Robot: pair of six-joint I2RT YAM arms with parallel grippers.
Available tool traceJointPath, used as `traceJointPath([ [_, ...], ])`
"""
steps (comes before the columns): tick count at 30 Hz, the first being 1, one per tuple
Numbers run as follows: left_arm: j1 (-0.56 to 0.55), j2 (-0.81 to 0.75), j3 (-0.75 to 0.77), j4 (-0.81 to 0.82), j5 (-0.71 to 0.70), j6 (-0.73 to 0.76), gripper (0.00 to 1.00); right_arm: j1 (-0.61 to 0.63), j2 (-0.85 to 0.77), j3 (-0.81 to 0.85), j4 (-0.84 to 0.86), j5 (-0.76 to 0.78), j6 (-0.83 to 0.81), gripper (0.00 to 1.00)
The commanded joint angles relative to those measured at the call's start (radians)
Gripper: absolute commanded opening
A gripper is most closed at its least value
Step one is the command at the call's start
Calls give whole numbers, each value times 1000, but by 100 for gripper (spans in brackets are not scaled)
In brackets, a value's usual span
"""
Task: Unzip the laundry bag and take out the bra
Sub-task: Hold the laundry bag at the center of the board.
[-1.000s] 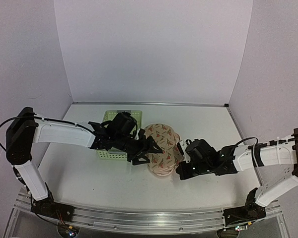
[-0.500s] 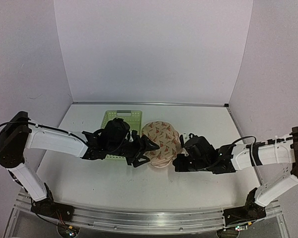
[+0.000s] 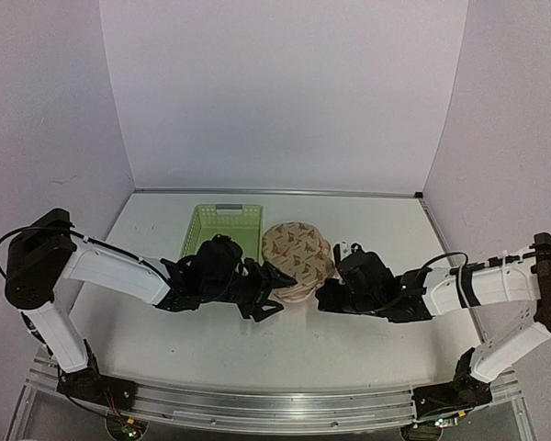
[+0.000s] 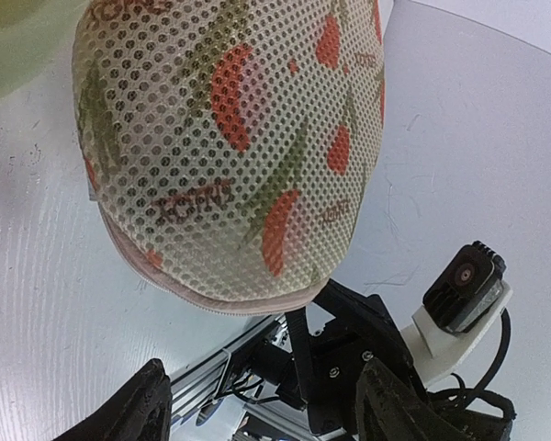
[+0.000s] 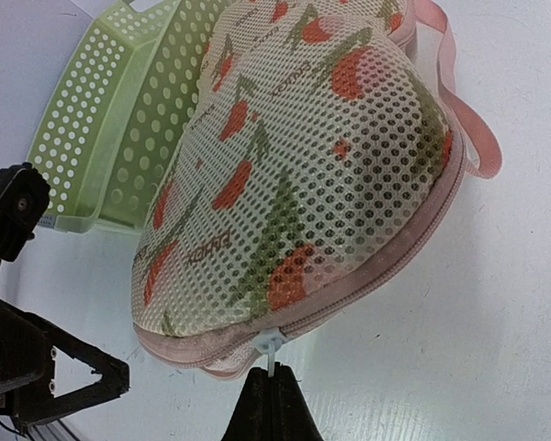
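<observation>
Two grippers close in low on the laundry bag (image 3: 298,248), and we see it sitting domed on the white table (image 3: 165,331), tight against the right side of the green basket (image 3: 222,228). On the right wrist view, we have the right gripper (image 5: 268,378) with its fingers pressed together into a point, nipping the white zipper pull (image 5: 271,344) at the near rim of the bag. The pink zipper line looks closed along that edge. A pink loop (image 5: 464,115) trails off the far side. Over on the left, we find the left gripper (image 4: 262,372) spread wide, holding nothing, just short of the bag's near end and not touching it. Dark shows through the mesh holes; what it is, we cannot tell.
</observation>
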Motion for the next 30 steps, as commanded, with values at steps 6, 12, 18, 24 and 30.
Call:
traceJointPath([
  [6, 9, 68, 44, 112, -27, -55, 65, 24, -10, 27, 104, 23, -3, 0],
  [12, 14, 110, 88, 112, -30, -55, 58, 29, -51, -4, 109, 24, -15, 0],
  [18, 21, 106, 102, 110, -46, -41, 52, 38, -95, -60, 128, 15, -22, 0],
  [24, 28, 98, 101, 109, -48, -34, 44, 69, -155, -132, 181, -11, -37, 0],
  [30, 27, 82, 98, 108, -47, -20, 27, 123, -220, -189, 234, -21, -83, 0],
])
